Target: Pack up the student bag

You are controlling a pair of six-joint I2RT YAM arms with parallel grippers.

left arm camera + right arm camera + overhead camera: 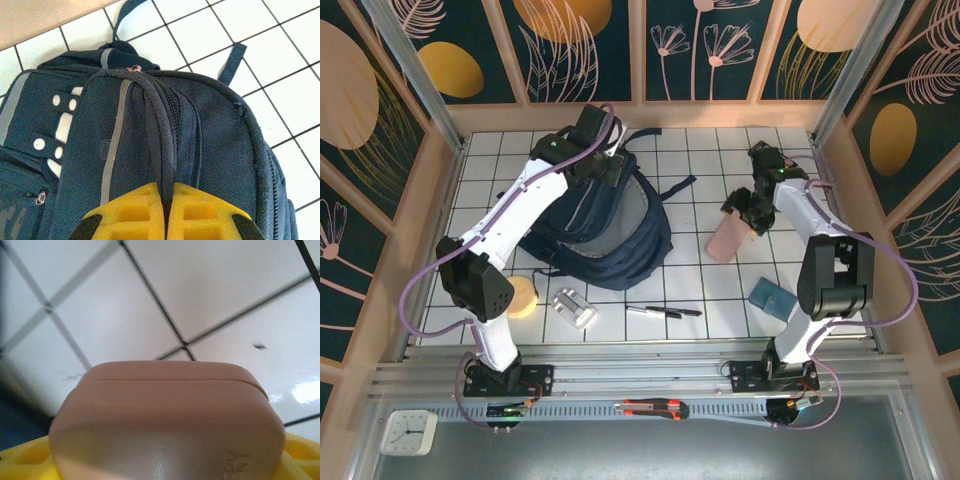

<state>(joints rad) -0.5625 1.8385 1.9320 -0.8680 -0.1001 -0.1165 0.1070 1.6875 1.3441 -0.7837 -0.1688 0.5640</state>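
The student bag (605, 225), a large dark navy backpack with a pale stripe, lies on the tiled table left of centre. My left gripper (605, 165) is at its far end. In the left wrist view the yellow fingers (130, 215) are shut on a dark corded ridge of the student bag (215, 135) beside the zipper. To the right, a pink hard case (728, 238) is held slanted above the table, with my right gripper (747, 208) on its far end. In the right wrist view the pink case (165, 410) sits between the yellow fingers (15, 460), which are closed on its sides.
A teal pouch (773, 298) lies at the front right, two dark pens (665, 311) at the front centre, a silver object (574, 308) and a yellow round thing (523, 296) at the front left. Wooden walls ring the table. A clock (408, 432) and a utility knife (655, 408) lie below the rail.
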